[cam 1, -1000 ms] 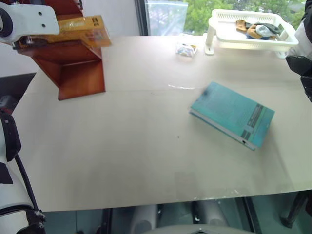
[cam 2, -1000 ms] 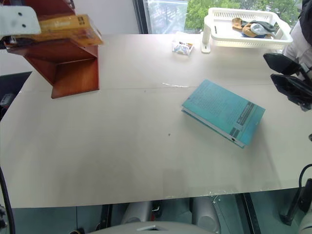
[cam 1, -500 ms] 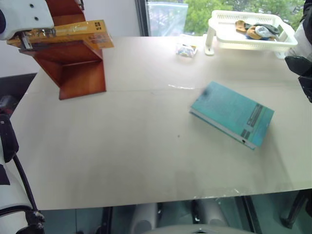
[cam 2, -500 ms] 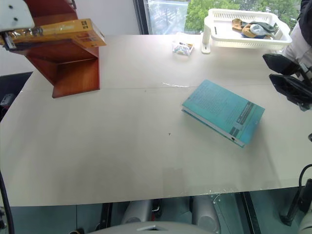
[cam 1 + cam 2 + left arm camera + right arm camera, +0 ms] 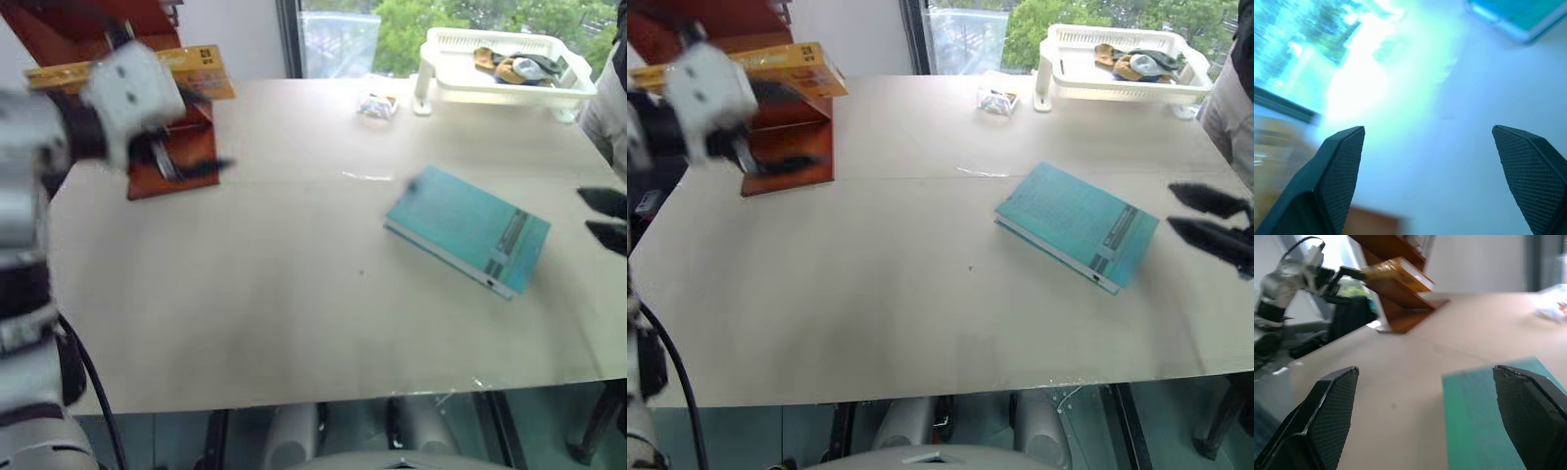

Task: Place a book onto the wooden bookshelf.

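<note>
Lying flat, teal book (image 5: 468, 229) — basket (image 5: 505, 80) beyond; both grippers' fingers spread, apparently empty.

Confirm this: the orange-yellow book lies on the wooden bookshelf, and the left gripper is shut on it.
Not quite. The book does lie on the wooden bookshelf, but the left gripper is open and empty, as the left wrist view shows.

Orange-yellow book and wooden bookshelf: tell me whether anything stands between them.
Nothing does. The book already lies on a tier of the wooden bookshelf, one end jutting past the tier's edge. The left gripper, open and empty, is in front of the shelf, apart from the book.
</note>
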`<action>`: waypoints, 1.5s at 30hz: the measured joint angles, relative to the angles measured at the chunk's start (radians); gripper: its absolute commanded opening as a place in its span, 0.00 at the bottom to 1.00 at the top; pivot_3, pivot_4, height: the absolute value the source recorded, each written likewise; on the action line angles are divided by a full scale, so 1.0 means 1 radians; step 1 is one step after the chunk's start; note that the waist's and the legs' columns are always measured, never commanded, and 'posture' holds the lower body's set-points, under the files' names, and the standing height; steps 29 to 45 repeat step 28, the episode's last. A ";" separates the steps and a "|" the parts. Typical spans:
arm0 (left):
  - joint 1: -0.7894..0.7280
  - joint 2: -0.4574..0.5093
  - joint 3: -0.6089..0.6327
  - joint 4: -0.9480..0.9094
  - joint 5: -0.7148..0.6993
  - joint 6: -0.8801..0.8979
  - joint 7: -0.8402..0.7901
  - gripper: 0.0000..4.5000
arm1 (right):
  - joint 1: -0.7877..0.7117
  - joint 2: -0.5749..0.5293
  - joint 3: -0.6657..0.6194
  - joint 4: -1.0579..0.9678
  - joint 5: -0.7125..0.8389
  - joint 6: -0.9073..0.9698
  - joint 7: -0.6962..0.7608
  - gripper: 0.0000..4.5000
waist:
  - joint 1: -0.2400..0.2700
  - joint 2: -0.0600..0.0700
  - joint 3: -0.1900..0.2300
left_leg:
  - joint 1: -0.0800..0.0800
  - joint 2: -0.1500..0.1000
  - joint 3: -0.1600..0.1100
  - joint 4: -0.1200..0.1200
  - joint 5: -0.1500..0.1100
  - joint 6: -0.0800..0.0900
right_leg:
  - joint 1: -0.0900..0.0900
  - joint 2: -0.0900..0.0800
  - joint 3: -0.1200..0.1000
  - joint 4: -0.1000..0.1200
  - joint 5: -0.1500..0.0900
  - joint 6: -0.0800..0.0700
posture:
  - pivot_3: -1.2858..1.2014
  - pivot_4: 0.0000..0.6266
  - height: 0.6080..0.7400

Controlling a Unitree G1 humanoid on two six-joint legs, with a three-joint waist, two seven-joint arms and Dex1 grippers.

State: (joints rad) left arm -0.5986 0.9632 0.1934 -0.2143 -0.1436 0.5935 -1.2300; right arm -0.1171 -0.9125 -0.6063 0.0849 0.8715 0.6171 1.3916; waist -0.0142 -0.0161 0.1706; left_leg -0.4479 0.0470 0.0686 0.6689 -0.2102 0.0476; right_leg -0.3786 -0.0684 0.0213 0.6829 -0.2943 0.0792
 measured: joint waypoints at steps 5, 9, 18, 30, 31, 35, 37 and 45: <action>0.296 -0.211 0.032 -0.153 -0.075 0.080 0.178 0.98 | 0.233 0.094 -0.033 -0.152 -0.091 -0.115 -0.080 1.00 | 0.002 0.001 -0.001 | 0.001 0.001 0.000 0.000 0.000 0.000 | 0.001 0.001 0.002 -0.001 0.000 0.000 | 0.52 0.24 1.00; 0.322 -0.335 0.022 -0.152 -0.081 0.053 0.313 0.98 | 0.330 0.175 -0.037 -0.246 -0.111 -0.162 -0.139 1.00 | 0.013 -0.001 -0.002 | 0.002 0.000 -0.001 0.002 0.000 0.000 | 0.003 0.000 0.001 -0.002 0.001 0.000 | 0.52 0.24 1.00; 0.393 -0.497 -0.059 -0.041 -0.091 -0.062 0.461 0.98 | 0.451 0.332 0.027 -0.263 -0.238 -0.372 -0.214 1.00 | 0.010 0.002 -0.006 | 0.004 -0.002 0.000 0.000 0.000 0.000 | 0.004 0.000 0.002 -0.003 0.001 0.001 | 0.52 0.24 1.00; 0.427 -0.517 -0.086 0.011 -0.116 -0.124 0.484 0.98 | 0.472 0.341 0.120 -0.174 -0.316 -0.520 -0.184 1.00 | 0.008 0.003 -0.007 | 0.004 -0.001 0.000 0.000 0.000 0.000 | 0.004 -0.002 0.002 -0.004 0.001 0.000 | 0.52 0.24 1.00; 0.427 -0.517 -0.086 0.011 -0.116 -0.124 0.484 0.98 | 0.472 0.341 0.120 -0.174 -0.316 -0.520 -0.184 1.00 | 0.008 0.003 -0.007 | 0.004 -0.001 0.000 0.000 0.000 0.000 | 0.004 -0.002 0.002 -0.004 0.001 0.000 | 0.52 0.24 1.00; 0.427 -0.517 -0.086 0.011 -0.116 -0.124 0.484 0.98 | 0.472 0.341 0.120 -0.174 -0.316 -0.520 -0.184 1.00 | 0.008 0.003 -0.007 | 0.004 -0.001 0.000 0.000 0.000 0.000 | 0.004 -0.002 0.002 -0.004 0.001 0.000 | 0.52 0.24 1.00; 0.427 -0.517 -0.086 0.011 -0.116 -0.124 0.484 0.98 | 0.472 0.341 0.120 -0.174 -0.316 -0.520 -0.184 1.00 | 0.008 0.003 -0.007 | 0.004 -0.001 0.000 0.000 0.000 0.000 | 0.004 -0.002 0.002 -0.004 0.001 0.000 | 0.52 0.24 1.00; 0.427 -0.517 -0.086 0.011 -0.116 -0.124 0.484 0.98 | 0.472 0.341 0.120 -0.174 -0.316 -0.520 -0.184 1.00 | 0.008 0.003 -0.007 | 0.004 -0.001 0.000 0.000 0.000 0.000 | 0.004 -0.002 0.002 -0.004 0.001 0.000 | 0.52 0.24 1.00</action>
